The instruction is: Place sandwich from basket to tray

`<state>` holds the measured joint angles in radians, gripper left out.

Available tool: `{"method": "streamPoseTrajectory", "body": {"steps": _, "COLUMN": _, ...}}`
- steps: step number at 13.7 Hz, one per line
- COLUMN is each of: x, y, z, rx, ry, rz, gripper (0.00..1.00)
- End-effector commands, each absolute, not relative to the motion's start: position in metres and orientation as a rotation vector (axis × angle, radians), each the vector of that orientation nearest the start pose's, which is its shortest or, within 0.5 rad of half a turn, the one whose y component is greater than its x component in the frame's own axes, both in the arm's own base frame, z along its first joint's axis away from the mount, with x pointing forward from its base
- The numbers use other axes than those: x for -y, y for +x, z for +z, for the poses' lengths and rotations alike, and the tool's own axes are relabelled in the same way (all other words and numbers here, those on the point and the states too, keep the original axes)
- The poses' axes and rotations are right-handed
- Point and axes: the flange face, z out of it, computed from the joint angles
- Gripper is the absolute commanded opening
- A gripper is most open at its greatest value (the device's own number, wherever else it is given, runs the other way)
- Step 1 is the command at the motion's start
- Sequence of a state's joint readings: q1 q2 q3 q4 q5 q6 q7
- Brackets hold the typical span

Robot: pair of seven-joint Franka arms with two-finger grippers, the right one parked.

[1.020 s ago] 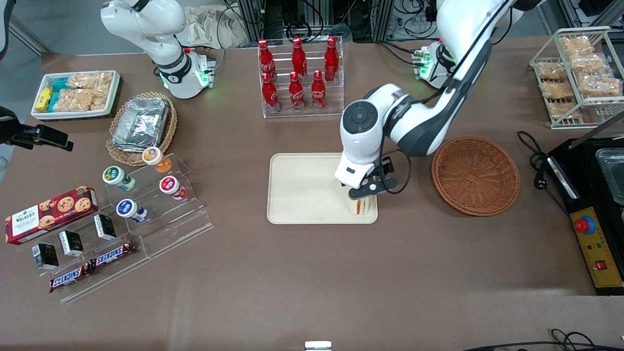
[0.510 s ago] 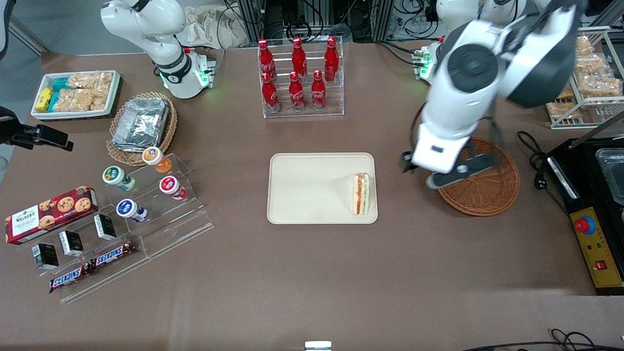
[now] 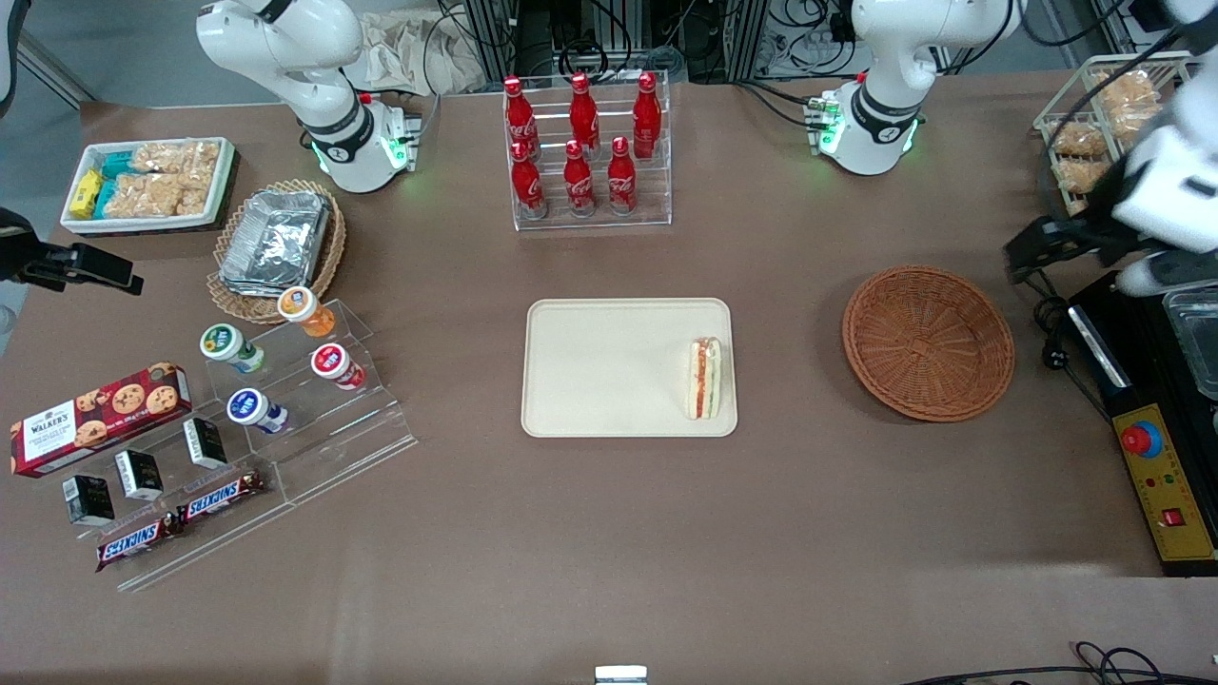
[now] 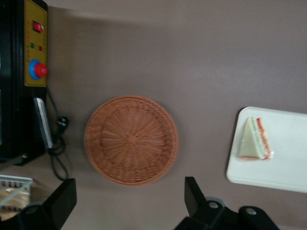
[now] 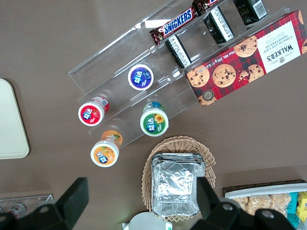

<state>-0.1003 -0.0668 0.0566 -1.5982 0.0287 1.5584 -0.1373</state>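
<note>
The sandwich [image 3: 704, 379] lies on the tray [image 3: 609, 366], tucked against the rim at the tray's right in the frame, and the basket [image 3: 928, 342] sits empty. By my reckoning the placing is done. The pincer [image 3: 1080, 255] hangs high at the frame's right edge, near the black machine [image 3: 1156, 400], its fingers [image 4: 62, 201] spread apart and holding nothing. Any retreat should stay high, clear of the wire rack [image 3: 1128, 143].

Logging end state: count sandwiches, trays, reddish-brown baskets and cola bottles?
Tray: 1
Sandwich: 1, on the tray
Basket: 1
Cola bottles: 6
Total: 9
Tool: open, hangs over the working arm's end of the table.
</note>
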Motion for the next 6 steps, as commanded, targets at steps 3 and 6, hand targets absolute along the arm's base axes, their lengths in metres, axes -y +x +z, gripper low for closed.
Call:
{"method": "streamPoseTrajectory", "body": {"steps": 3, "x": 0.010, "y": 0.514, "z": 0.638, "rx": 0.011, "ry": -3.141, "rz": -0.064, "gripper": 1.00}}
{"method": "streamPoseTrajectory", "body": {"steps": 6, "x": 0.011, "y": 0.524, "z": 0.649, "rx": 0.012, "ry": -3.128, "rz": -0.065, "gripper": 1.00}}
